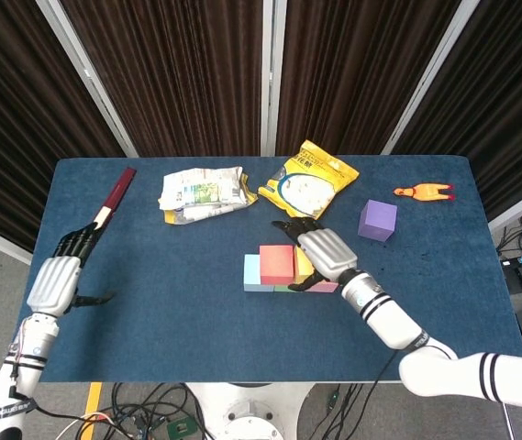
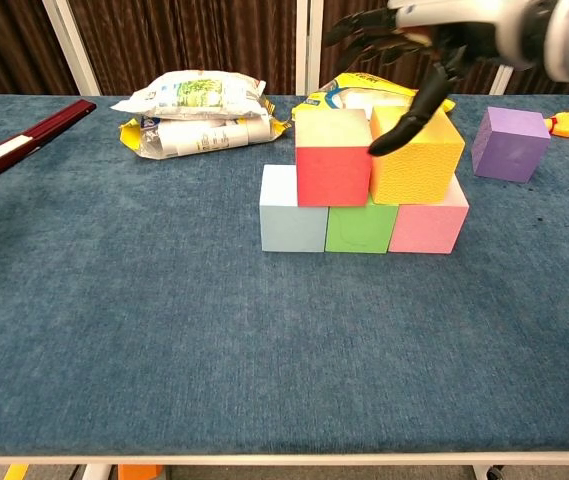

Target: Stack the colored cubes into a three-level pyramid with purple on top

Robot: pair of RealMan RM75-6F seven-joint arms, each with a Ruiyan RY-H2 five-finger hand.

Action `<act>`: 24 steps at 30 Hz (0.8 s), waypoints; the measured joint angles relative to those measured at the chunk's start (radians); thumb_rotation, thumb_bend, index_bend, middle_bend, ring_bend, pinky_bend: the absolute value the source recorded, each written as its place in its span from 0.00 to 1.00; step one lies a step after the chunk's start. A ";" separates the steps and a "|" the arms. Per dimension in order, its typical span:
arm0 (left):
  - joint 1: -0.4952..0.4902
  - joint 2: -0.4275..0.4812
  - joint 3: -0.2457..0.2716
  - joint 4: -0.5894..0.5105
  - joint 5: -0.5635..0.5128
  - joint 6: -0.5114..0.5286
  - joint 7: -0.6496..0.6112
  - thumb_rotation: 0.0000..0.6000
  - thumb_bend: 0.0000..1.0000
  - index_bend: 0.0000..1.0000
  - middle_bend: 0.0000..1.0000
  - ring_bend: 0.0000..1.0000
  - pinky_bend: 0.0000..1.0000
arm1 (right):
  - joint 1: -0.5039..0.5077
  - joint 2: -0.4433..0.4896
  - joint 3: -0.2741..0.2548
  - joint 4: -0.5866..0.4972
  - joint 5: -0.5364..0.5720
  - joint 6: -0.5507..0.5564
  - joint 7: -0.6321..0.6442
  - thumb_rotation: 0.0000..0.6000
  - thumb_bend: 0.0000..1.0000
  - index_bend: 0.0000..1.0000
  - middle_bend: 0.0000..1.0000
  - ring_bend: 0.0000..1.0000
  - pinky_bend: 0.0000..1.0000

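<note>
A light blue cube [image 2: 291,222], a green cube [image 2: 361,227] and a pink cube [image 2: 428,225] stand in a row on the blue table. A red cube [image 2: 331,157] and a yellow cube [image 2: 419,155] sit side by side on top of them. My right hand [image 2: 414,40] hovers over the yellow cube with fingers spread, holding nothing; one finger [image 2: 404,120] reaches down to the yellow cube's upper left edge. The purple cube [image 2: 509,142] stands alone to the right of the stack. My left hand [image 1: 59,275] hovers open near the table's left edge, seen only in the head view.
A crumpled white bag [image 1: 203,192] and a yellow snack bag [image 1: 308,179] lie behind the stack. An orange toy figure [image 1: 423,192] lies at the back right. A dark red bar [image 1: 114,197] lies at the back left, just beyond my left hand.
</note>
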 measured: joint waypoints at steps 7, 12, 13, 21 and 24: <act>0.045 -0.010 -0.001 0.026 0.027 0.018 -0.060 1.00 0.11 0.02 0.00 0.00 0.02 | 0.060 -0.055 -0.011 0.018 0.085 0.031 -0.099 1.00 0.00 0.00 0.19 0.00 0.00; 0.064 -0.023 -0.007 0.038 0.041 0.016 -0.070 1.00 0.11 0.02 0.00 0.00 0.01 | 0.085 -0.050 -0.024 0.017 0.129 0.028 -0.139 1.00 0.00 0.00 0.22 0.00 0.00; 0.066 -0.025 -0.009 0.040 0.042 0.014 -0.070 1.00 0.11 0.02 0.00 0.00 0.01 | 0.091 -0.049 -0.027 0.017 0.136 0.027 -0.149 1.00 0.00 0.00 0.22 0.00 0.00; 0.079 -0.045 -0.020 0.060 0.037 -0.009 -0.064 1.00 0.11 0.02 0.00 0.00 0.01 | 0.122 -0.058 -0.048 0.026 0.178 0.047 -0.210 1.00 0.03 0.00 0.27 0.00 0.00; 0.082 -0.049 -0.024 0.065 0.036 -0.018 -0.067 1.00 0.10 0.02 0.00 0.00 0.01 | 0.130 -0.066 -0.051 0.029 0.192 0.065 -0.224 1.00 0.04 0.00 0.30 0.00 0.00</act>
